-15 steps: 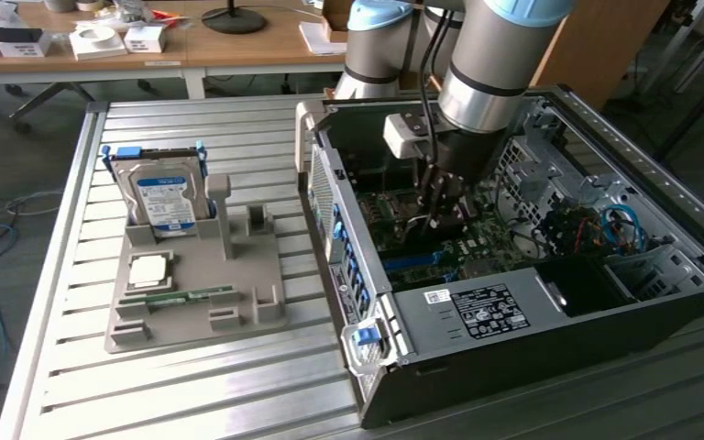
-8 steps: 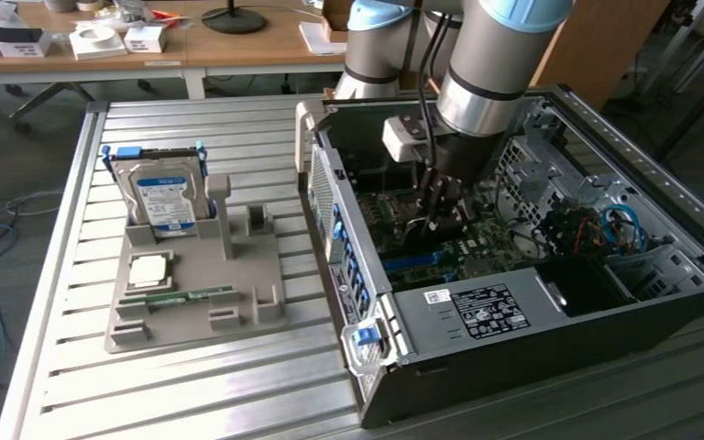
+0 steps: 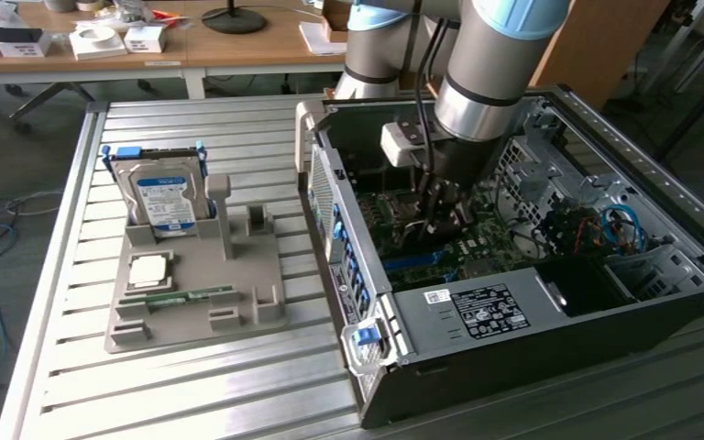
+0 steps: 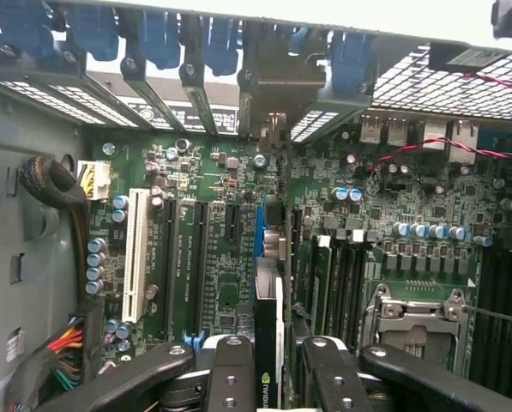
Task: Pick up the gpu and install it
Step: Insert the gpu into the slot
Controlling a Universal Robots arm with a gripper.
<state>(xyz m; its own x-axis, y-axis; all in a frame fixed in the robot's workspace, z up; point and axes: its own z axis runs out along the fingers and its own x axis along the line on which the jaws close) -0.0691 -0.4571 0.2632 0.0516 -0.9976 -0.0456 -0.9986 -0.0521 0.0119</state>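
Observation:
My gripper (image 3: 440, 218) reaches down inside the open computer case (image 3: 511, 316), over the green motherboard (image 3: 475, 243). In the wrist view the gpu (image 4: 268, 313) appears edge-on, a thin dark card with a small logo, clamped between my two black fingers (image 4: 231, 373). My gripper (image 4: 277, 352) is shut on it. The card's metal bracket (image 4: 277, 81) lines up with the rear slot openings. Its lower edge runs along a blue expansion slot (image 4: 258, 232) on the motherboard (image 4: 230, 172). Whether the card is fully seated I cannot tell.
A white slot (image 4: 137, 253) and black slots (image 4: 195, 257) lie beside the card, and the processor socket (image 4: 418, 318) lies on its other side. On the exterior view's left, a grey fixture (image 3: 193, 302) holds the hard drive (image 3: 162, 197) and a memory stick (image 3: 187, 295). Cables (image 3: 615, 229) cross the case.

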